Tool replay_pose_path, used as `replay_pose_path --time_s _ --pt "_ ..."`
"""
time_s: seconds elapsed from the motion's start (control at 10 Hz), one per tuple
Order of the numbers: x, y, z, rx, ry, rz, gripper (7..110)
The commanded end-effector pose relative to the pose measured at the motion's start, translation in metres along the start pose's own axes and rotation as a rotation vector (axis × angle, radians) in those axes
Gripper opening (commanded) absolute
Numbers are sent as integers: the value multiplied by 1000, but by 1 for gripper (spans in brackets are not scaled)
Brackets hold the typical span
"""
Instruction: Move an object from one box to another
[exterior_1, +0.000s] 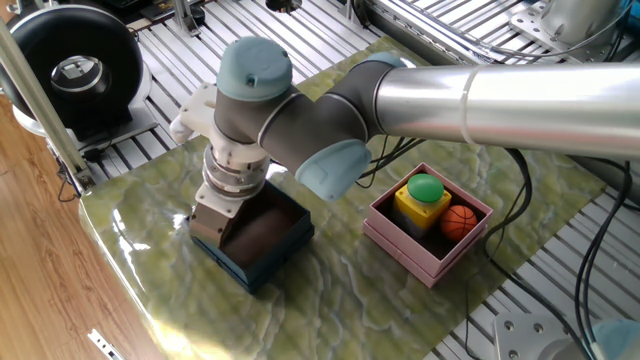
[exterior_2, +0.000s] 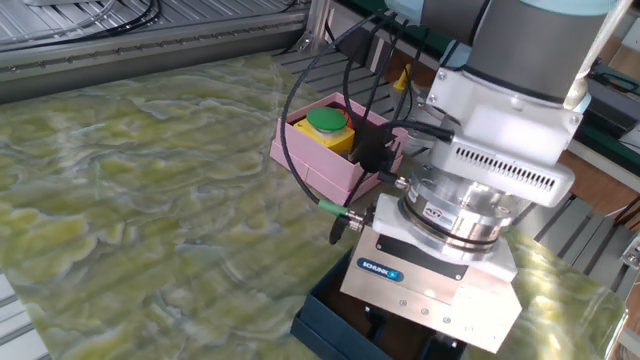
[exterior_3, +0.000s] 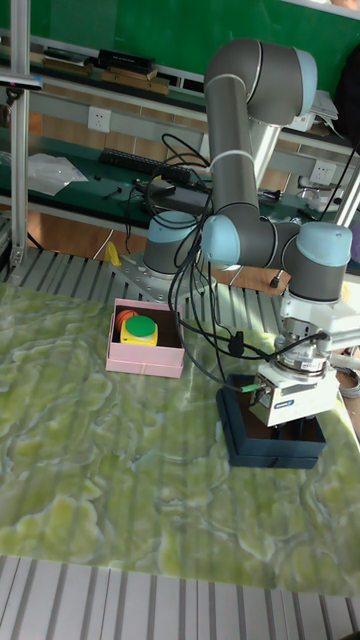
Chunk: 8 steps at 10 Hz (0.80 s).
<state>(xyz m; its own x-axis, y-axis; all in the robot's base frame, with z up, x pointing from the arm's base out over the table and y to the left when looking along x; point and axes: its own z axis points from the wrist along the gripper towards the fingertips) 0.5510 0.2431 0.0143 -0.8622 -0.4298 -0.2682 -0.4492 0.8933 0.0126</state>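
Observation:
The dark navy-blue box (exterior_1: 262, 268) stands at the left of the mat, showing a brownish floor. My gripper (exterior_1: 222, 235) reaches down into it. Its fingers are hidden behind its own body, so I cannot tell whether they hold anything. The tall fixed view shows the gripper (exterior_3: 283, 432) low inside the navy box (exterior_3: 235, 440). The pale pink box (exterior_1: 420, 255) stands to the right. It holds a yellow block with a green round top (exterior_1: 424, 192) and an orange ball (exterior_1: 459, 220).
The green marbled mat (exterior_1: 330, 300) lies on a slotted metal table. A black round device (exterior_1: 75, 70) sits at the far left. Cables (exterior_2: 345, 70) hang from the wrist close above the pink box (exterior_2: 310, 165).

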Motion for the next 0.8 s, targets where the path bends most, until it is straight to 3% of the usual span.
replay_pose_path --time_s 0.0,0.7 --pt "1 6 2 -22 -3 33 44" --pt "-6 17 -5 -52 -3 3 44"
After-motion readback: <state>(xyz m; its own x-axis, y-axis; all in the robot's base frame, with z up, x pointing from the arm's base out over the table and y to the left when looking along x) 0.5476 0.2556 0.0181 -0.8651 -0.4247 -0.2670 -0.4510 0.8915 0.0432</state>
